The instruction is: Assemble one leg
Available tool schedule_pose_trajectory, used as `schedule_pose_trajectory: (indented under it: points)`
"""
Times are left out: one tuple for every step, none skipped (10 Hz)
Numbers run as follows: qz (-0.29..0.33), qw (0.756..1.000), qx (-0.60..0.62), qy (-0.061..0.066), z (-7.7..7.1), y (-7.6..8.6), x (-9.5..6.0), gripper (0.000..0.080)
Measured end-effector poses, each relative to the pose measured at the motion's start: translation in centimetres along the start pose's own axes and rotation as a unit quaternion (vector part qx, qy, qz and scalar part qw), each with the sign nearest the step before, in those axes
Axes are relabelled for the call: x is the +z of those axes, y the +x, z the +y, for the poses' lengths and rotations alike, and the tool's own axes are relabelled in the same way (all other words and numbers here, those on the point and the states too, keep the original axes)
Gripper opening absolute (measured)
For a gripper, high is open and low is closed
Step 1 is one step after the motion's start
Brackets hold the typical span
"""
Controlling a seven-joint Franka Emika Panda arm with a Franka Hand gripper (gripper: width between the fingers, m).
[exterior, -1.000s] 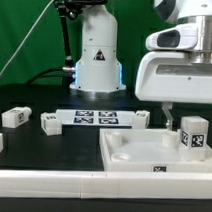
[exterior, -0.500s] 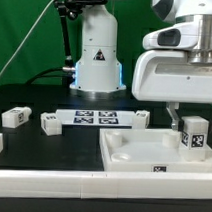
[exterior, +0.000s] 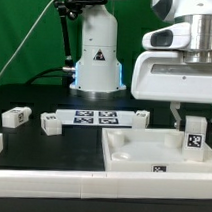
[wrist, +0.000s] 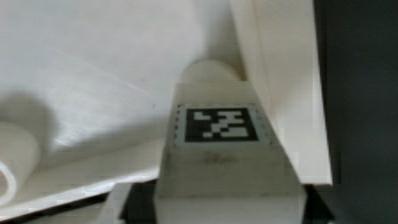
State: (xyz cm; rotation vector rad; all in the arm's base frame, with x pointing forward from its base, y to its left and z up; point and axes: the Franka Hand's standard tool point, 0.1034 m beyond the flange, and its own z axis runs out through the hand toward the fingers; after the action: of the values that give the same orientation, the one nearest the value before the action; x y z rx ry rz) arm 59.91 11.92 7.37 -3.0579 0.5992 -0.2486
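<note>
Gripping: the jaws (exterior: pixel 196 125) are clamped on the leg (exterior: pixel 196 139), one finger on each side.
Leg: upright, tag facing the camera, over the white panel (exterior: pixel 142 154) at the worktop's (exterior: pixel 32 151) front edge toward the exterior view's right.
Wrist view: the leg (wrist: pixel 221 150) stands between the fingers, with the panel's rim (wrist: pixel 281 90) beside it.
Loose parts: two small white blocks (exterior: pixel 15 117) lie toward the exterior view's left, a third right of the middle.
</note>
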Motion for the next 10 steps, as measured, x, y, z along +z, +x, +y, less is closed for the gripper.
schedule_pose_trajectory:
  points:
    - [0.000, 0.997, 0.073, 0.000, 0.13, -0.04, 0.04, 0.0290]
    - [0.001, 0.991, 0.134, -0.001, 0.19, -0.06, 0.03, 0.0290]
    - [0.002, 0.982, 0.190, -0.003, 0.25, -0.11, 0.02, 0.0290]
    - [0.003, 0.970, 0.243, -0.004, 0.25, -0.14, 0.01, 0.0291]
    - [0.005, 0.955, 0.295, -0.006, 0.29, -0.15, 0.01, 0.0291]
    - [0.005, 0.938, 0.347, -0.006, 0.33, -0.18, 0.01, 0.0291]
    - [0.004, 0.912, 0.411, -0.005, 0.42, -0.20, 0.00, 0.0291]
    - [0.002, 0.891, 0.454, -0.003, 0.42, -0.24, 0.01, 0.0292]
    - [-0.003, 0.861, 0.508, 0.000, 0.54, -0.18, 0.06, 0.0294]
    - [-0.009, 0.835, 0.550, 0.007, 0.82, 0.04, 0.13, 0.0294]
